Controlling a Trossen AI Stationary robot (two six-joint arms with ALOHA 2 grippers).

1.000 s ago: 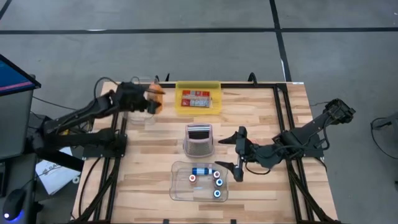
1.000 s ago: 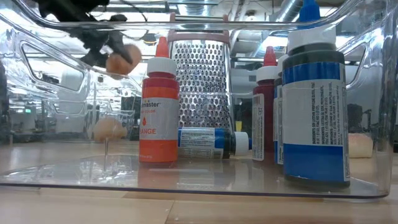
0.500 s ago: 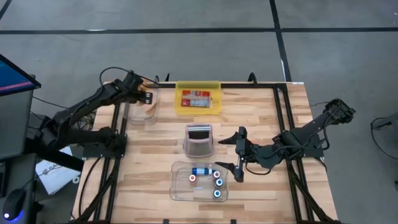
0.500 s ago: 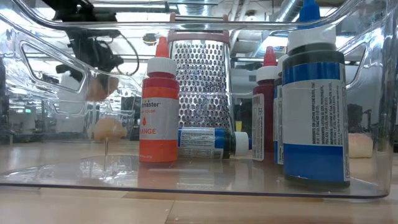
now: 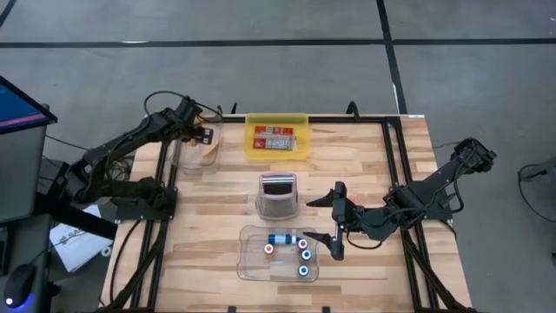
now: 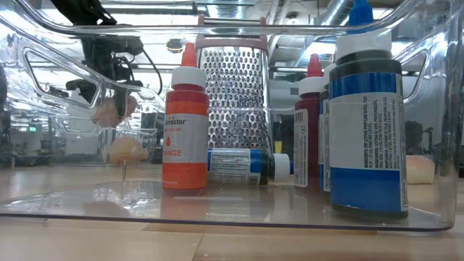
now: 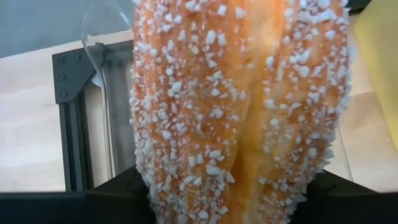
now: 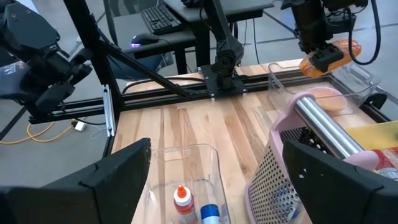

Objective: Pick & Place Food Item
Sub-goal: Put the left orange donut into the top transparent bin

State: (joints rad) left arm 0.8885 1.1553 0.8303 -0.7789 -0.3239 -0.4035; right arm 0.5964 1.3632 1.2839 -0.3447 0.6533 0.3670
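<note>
A sugar-crusted orange pastry [image 7: 242,112] is in my left gripper [image 5: 201,136], which is starting to open. They hang above a clear tub [image 5: 196,158] at the table's far left corner. The right wrist view shows the same pastry [image 8: 334,53] under that gripper [image 8: 318,57]. A second pale pastry [image 8: 333,101] lies on the tub's floor, also seen in the low view [image 6: 127,150] below the held pastry [image 6: 109,111]. My right gripper [image 5: 335,223] stands open beside the bottle bin, with nothing between its fingers. My left gripper has the pastry's middle between its two fingers [image 7: 115,199], one on each side. The fingers slant downward from above. The pastry sticks out past the fingertips and hangs clear above the tub.
A yellow tray [image 5: 252,149] with a red packet sits at the far middle. A pink-framed box grater [image 5: 278,196] stands at the centre. A clear bin [image 5: 250,261] with several food-colour bottles sits near the front edge, just left of my right gripper.
My left gripper has carried the pastry toward the table's left edge and downward, and has tipped its fingers down. The pastry now hangs low over the clear tub, closer to the pastry lying inside.
</note>
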